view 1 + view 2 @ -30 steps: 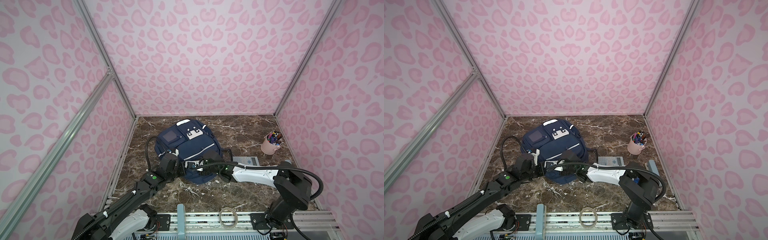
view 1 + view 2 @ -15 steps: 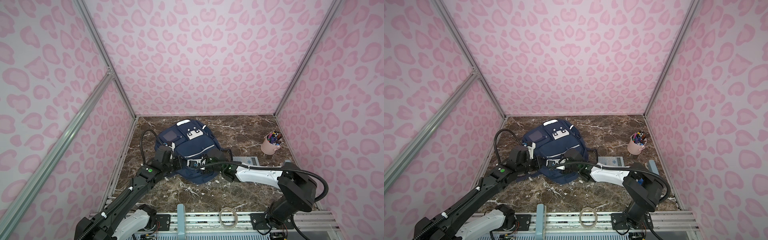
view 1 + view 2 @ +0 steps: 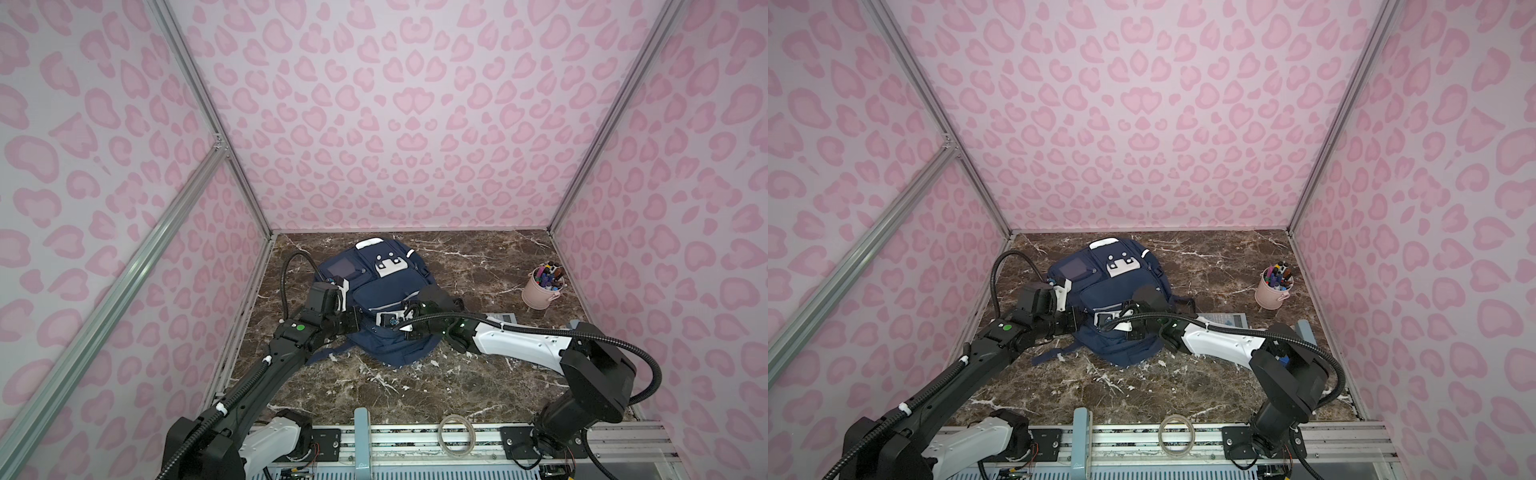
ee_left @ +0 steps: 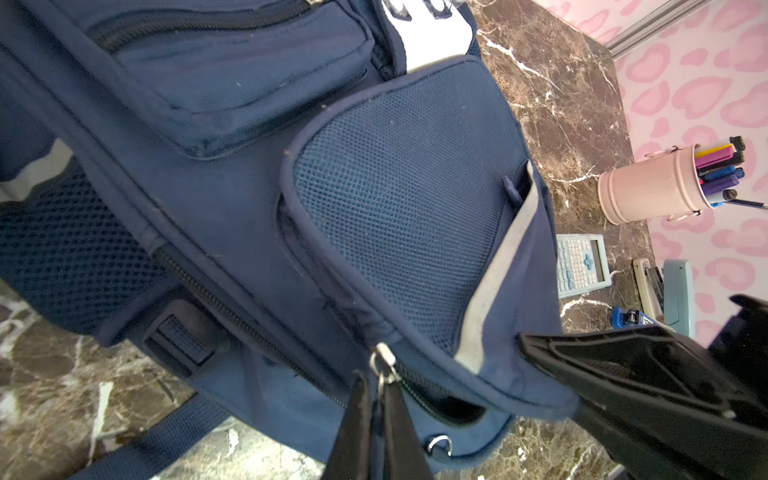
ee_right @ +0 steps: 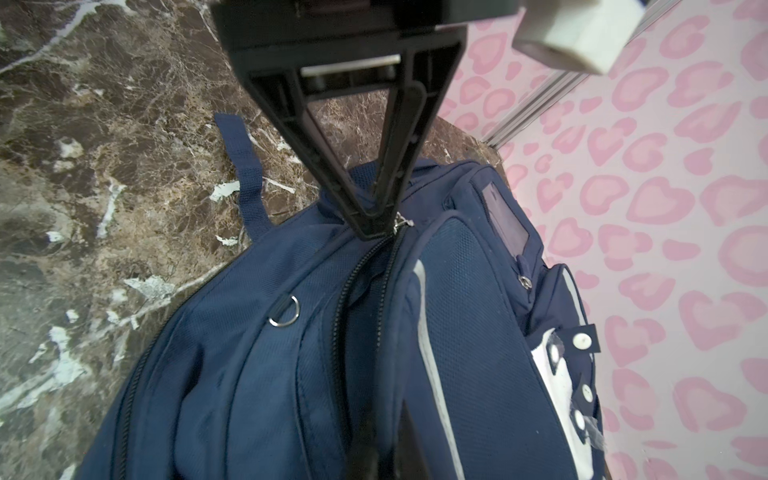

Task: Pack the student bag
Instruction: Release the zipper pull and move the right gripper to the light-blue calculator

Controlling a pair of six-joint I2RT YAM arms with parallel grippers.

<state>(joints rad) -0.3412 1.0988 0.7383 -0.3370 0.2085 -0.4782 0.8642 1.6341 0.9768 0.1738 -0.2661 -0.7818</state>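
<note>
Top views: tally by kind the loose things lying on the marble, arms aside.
Backpack: 1
Pink pen cup: 1
Calculator: 1
Light-blue item half behind the right arm: 1
Total: 4 that show; the pens in the cup are too small to count.

Brown marble-patterned floor [image 3: 478, 257], white-veined, scuffed white in patches. Enclosing it on three sides: pale panels [image 3: 395, 104] printed with pink hearts. Aluminium posts [image 3: 572, 187] stand at its far corners. Lighting even.
</note>
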